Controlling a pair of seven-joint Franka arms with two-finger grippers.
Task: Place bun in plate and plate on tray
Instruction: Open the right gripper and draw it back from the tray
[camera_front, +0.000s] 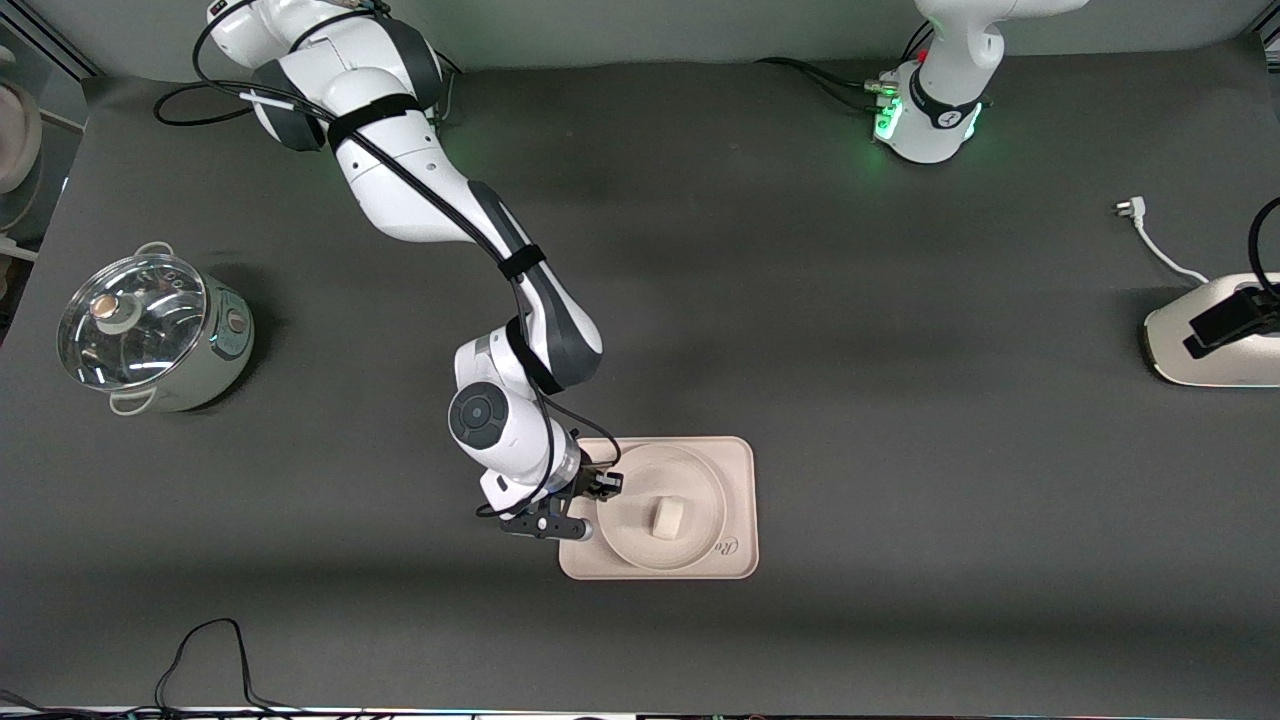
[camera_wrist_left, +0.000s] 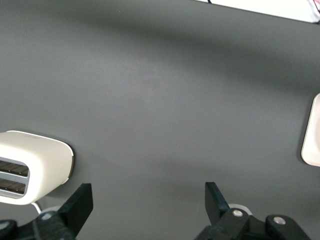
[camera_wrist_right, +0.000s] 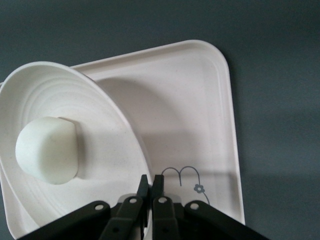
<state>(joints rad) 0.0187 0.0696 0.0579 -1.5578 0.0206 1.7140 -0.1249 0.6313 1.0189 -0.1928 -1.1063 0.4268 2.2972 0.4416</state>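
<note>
1. A robot lab: two white Franka arms, one (camera_front: 430, 200) reaching out, bolted to a grey-matted counter (camera_front: 900, 450).
2. Loose cables (camera_front: 200, 650) and kitchen props: lidded pot (camera_front: 155, 335), toaster (camera_front: 1215, 330).

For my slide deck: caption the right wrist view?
Right end effector pinching the plate rim, bun inside, over the tray.
</note>
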